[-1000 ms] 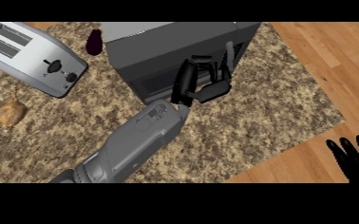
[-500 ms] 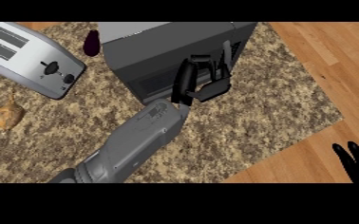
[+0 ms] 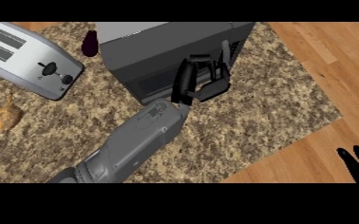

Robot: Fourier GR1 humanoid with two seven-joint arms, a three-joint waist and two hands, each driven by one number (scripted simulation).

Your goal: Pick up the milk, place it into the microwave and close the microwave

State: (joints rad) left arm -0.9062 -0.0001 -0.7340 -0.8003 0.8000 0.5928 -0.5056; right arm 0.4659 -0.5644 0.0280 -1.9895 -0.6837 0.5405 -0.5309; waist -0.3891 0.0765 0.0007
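The dark grey microwave (image 3: 161, 47) stands at the top middle of the counter, its door looking shut and a vertical handle (image 3: 226, 53) near its right corner. My left hand (image 3: 198, 79) lies against the door's front, fingers curled over and thumb out to the right, holding nothing. Only the fingertips of my right hand (image 3: 348, 160) show, resting at the lower right edge, open. No milk is visible anywhere.
A silver toaster (image 3: 32, 59) lies at the upper left. A dark purple object (image 3: 89, 43) sits just left of the microwave. A brown bread-like item (image 3: 8, 116) is at the left edge. The speckled counter (image 3: 266, 99) ends at wooden floor (image 3: 316, 147) on the right.
My right hand has sunk lower toward the bottom right edge. The left hand stays against the microwave door with almost no shift.
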